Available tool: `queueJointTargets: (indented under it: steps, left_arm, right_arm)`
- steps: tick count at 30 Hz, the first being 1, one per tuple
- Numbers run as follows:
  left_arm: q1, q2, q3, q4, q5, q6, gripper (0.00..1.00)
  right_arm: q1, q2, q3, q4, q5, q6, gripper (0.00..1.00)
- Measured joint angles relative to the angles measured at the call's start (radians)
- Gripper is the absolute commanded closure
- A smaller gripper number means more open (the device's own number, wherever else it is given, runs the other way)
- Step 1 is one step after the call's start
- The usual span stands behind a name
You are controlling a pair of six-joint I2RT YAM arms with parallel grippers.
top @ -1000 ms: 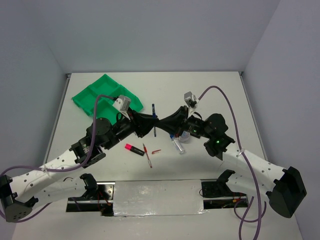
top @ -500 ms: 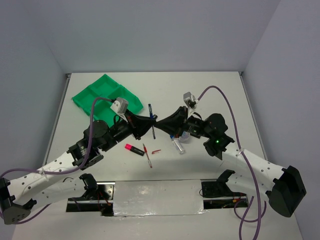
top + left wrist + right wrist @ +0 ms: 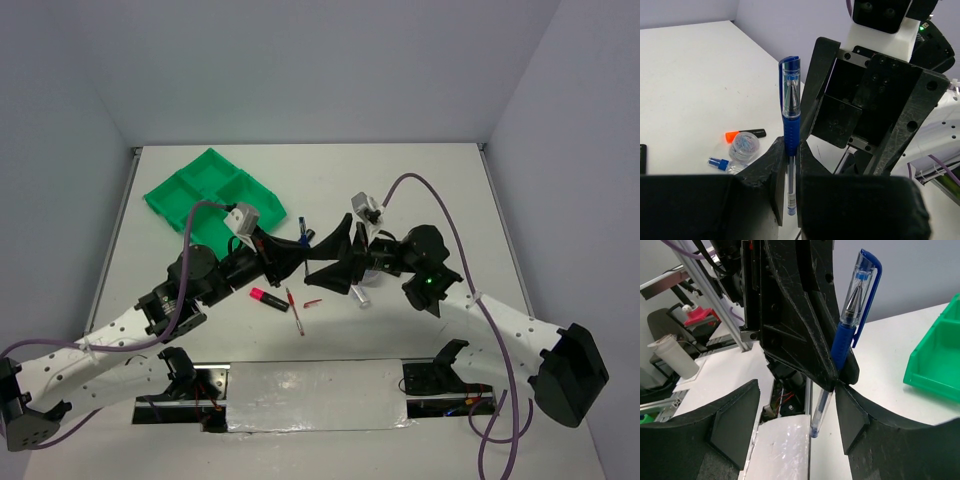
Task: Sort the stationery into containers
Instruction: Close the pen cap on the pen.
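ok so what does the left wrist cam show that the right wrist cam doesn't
Only the left wrist: the orange-ended highlighter, clear tape roll and blue-capped tube lying on the table. Only the right wrist: a corner of the green tray. Both: the blue pen clamped in the left end effector, with the right end effector open and not gripping it.
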Motion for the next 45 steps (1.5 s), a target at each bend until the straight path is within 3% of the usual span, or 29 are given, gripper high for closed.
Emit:
queueJointTargets:
  steps: [3,6,9,10,13,15,16,17,20,29,35,45]
  left_arm:
    - [0.0,0.0,-0.002,0.01,0.018,-0.002,1.0]
    - [0.0,0.001,-0.002,0.029,0.05,-0.004,1.0]
    - [0.0,0.002,-0.002,0.048,0.071,-0.005,1.0]
    - [0.0,0.002,-0.002,0.05,0.074,-0.005,1.0]
    - [0.0,0.003,-0.002,0.058,0.082,0.0,1.0]
    - [0.001,0.003,-0.002,0.065,0.078,0.009,0.96]
    - [0.001,0.003,-0.002,0.066,0.077,0.012,0.85]
    - [0.001,0.003,-0.002,0.066,0.076,0.016,0.44]
    - [0.001,0.002,-0.001,0.059,0.049,0.021,0.01]
    - [0.0,0.009,0.127,-0.128,0.0,0.053,0.01]
    - [0.0,0.01,0.235,-0.164,-0.051,0.104,0.01]
    - [0.0,0.09,0.338,-0.19,-0.088,0.155,0.19]
  right_arm:
    - [0.005,0.011,0.0,0.0,-0.002,-0.004,0.31]
    - [0.006,0.025,0.0,0.0,0.005,-0.012,0.38]
    - [0.007,0.032,0.001,0.0,0.012,-0.019,0.56]
    - [0.007,0.032,0.002,0.001,0.014,-0.021,0.77]
    - [0.008,0.034,0.009,0.005,0.019,-0.013,1.0]
    - [0.008,0.034,0.009,0.006,0.029,-0.001,1.0]
    - [0.008,0.034,0.009,0.006,0.032,0.0,1.0]
    - [0.008,0.034,0.009,0.008,0.033,0.002,1.0]
    - [0.009,0.034,0.009,0.013,0.029,0.004,1.0]
    - [0.011,0.01,0.009,-0.018,0.073,0.001,1.0]
    - [0.022,-0.012,0.009,-0.068,0.1,-0.022,1.0]
    - [0.061,-0.027,0.009,-0.143,0.127,-0.061,1.0]
